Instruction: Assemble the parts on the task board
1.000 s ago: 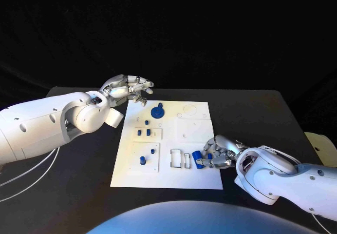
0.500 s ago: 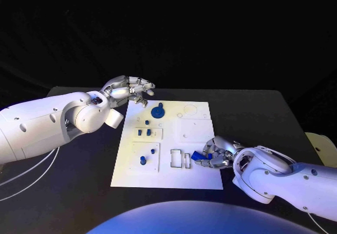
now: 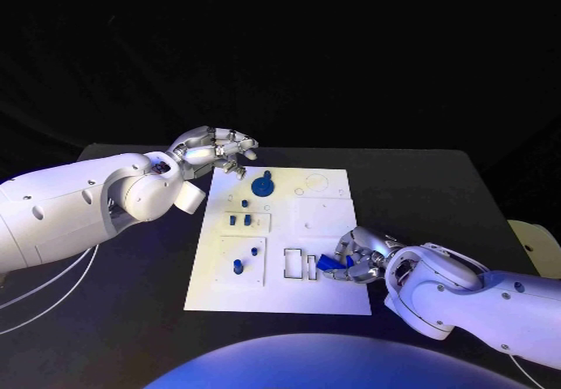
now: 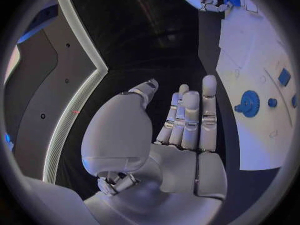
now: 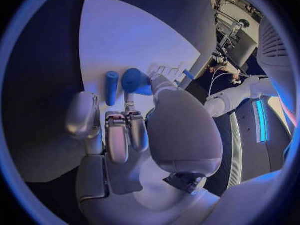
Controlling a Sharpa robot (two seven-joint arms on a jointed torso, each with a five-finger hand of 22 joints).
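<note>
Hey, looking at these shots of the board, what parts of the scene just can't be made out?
- Head view: the blue part held by the right robot hand is partly covered by its fingers, so its shape is unclear.
- Head view: the task board under that robot hand is hidden.
- Head view: small board recesses are too small to read.
- Left wrist view: the left robot hand covers the table beneath.

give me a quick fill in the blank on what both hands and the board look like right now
1. The small blue part is held by the robot's ____ hand.
2. The left hand hovers at the far corner of the white task board holding ____.
3. The round blue gear-like disc lies at the board's ____ end, close to the left hand.

Missing words: right; nothing; far
</note>
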